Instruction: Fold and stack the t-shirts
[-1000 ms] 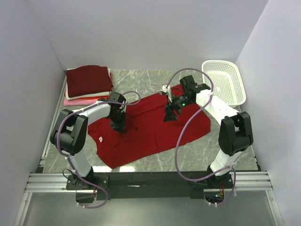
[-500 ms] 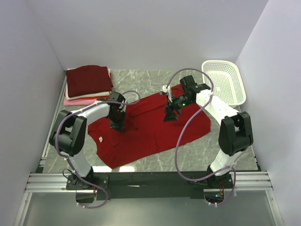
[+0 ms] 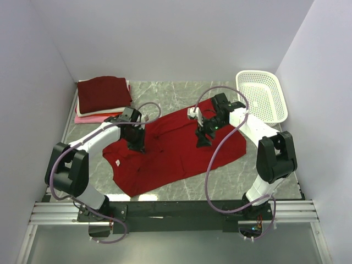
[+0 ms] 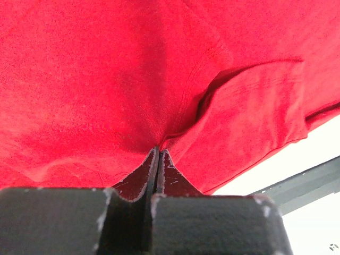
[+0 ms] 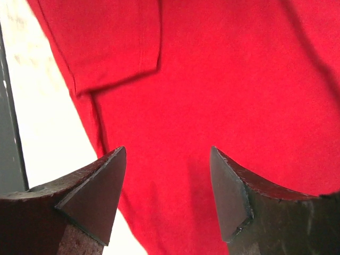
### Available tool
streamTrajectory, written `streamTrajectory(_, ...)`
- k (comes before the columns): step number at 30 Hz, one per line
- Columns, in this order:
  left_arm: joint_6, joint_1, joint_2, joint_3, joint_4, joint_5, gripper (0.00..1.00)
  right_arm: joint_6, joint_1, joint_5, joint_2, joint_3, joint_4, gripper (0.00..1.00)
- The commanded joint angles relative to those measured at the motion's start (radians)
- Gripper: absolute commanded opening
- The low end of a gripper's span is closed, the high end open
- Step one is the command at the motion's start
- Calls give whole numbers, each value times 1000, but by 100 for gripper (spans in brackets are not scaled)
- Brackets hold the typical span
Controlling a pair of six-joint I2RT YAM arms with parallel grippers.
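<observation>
On the table (image 3: 181,93), red t-shirt (image 3: 170,148) stretches diagonally (neck near-left, hem far-right).

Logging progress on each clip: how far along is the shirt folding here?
Done: a stack of folded shirts sits in the far left corner. In hand: the red shirt lies spread on the table, unfolded; the left gripper is shut on a pinch of its cloth, and the right gripper is open, low over it. Left: fold the red shirt and put it on the stack.

Wide-spread right claw (image 5: 167,156) over red t-shirt (image 5: 239,79), sleeve (image 5: 114,42) upper left, pale table (image 5: 37,127) at left
</observation>
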Motion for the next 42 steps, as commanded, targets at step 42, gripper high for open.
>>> streamTrajectory(42, -18, 35, 16, -2, 69, 86, 1, -47, -8, 21, -22, -29, -15, 71)
